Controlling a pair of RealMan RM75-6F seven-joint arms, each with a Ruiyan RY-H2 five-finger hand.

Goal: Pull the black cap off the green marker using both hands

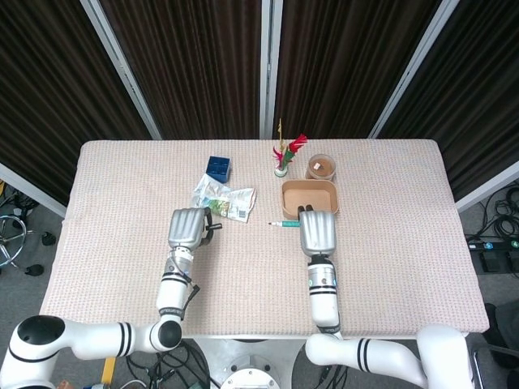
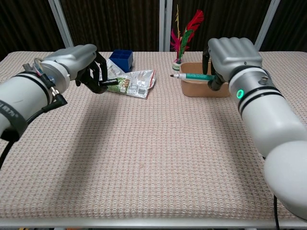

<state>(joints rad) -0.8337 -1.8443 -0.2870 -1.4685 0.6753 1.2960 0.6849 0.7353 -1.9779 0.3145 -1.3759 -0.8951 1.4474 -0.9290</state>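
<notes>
My right hand [image 1: 318, 233] [image 2: 232, 57] grips the green marker [image 1: 287, 223] [image 2: 195, 76], which lies level and points left. Its bare dark tip [image 2: 173, 75] is uncovered. My left hand [image 1: 188, 228] [image 2: 79, 64] holds the black cap [image 1: 212, 228] [image 2: 111, 82] in its curled fingers, and only the cap's end sticks out toward the right. A wide gap separates the cap from the marker's tip. Both hands hover above the beige tablecloth [image 1: 381, 267].
A crinkled snack packet [image 1: 223, 197] [image 2: 132, 82] lies just behind the left hand. A blue box [image 1: 217, 168] stands farther back. A brown tray [image 1: 308, 197] [image 2: 204, 88] sits behind the right hand, with a feather shuttlecock [image 1: 285, 154] and a round tub [image 1: 321, 167] beyond.
</notes>
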